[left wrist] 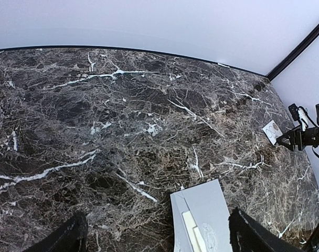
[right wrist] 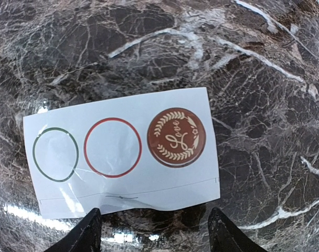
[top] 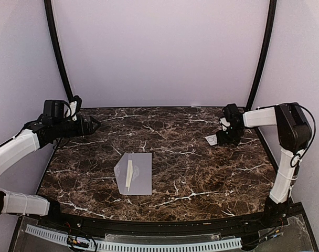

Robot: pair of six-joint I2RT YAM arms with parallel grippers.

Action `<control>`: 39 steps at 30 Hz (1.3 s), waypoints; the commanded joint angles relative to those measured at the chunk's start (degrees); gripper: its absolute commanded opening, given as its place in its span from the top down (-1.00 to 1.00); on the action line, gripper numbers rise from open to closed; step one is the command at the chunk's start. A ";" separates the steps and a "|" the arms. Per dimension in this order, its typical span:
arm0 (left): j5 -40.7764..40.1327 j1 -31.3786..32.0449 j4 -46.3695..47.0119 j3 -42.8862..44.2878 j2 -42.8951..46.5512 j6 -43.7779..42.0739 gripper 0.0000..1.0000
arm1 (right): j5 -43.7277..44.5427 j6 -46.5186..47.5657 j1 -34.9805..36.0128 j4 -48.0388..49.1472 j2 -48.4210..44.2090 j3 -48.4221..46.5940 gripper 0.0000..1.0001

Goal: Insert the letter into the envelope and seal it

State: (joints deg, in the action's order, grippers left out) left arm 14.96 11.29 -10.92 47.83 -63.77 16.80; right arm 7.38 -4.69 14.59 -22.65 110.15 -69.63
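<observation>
The grey-lavender envelope [top: 134, 174] lies flat at the table's middle, its flap open to the left. A narrow cream strip [top: 129, 175] lies along the flap fold; I cannot tell whether it is the letter's edge. Both show at the bottom of the left wrist view, the envelope [left wrist: 212, 207] and the strip [left wrist: 192, 231]. My left gripper [top: 94, 125] is open and empty, raised over the far left, well apart from the envelope. My right gripper [top: 223, 138] is open and hovers just above a white sticker sheet [right wrist: 123, 152] bearing a brown round seal sticker [right wrist: 176, 137].
The sticker sheet [top: 211, 139] lies at the far right of the marble table [top: 201, 173]; it carries two empty ring outlines beside the seal. Pale walls and black corner posts close in the back and sides.
</observation>
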 commanded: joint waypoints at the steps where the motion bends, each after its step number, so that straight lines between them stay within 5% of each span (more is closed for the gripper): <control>1: 0.86 -0.30 0.48 -0.42 0.05 0.17 -0.84 | -0.66 0.03 -0.27 0.68 1.26 -1.27 -0.26; 7: 0.95 -0.30 0.52 -0.37 -0.02 0.17 -0.84 | -1.04 0.29 -0.93 1.05 2.05 -0.51 -0.22; 25: 0.86 -0.29 0.38 -0.37 -0.13 0.19 -0.84 | -7.11 1.26 -3.87 1.10 -0.80 -4.08 -0.67; 39: 0.95 -0.30 0.35 -0.31 -0.30 0.26 -0.84 | -5.97 1.88 -3.78 0.44 3.58 -4.03 -0.55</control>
State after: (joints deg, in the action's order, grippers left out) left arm 15.46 11.29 -10.94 47.83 -64.12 16.95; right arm 1.17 -3.27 10.83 -22.74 113.51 -74.67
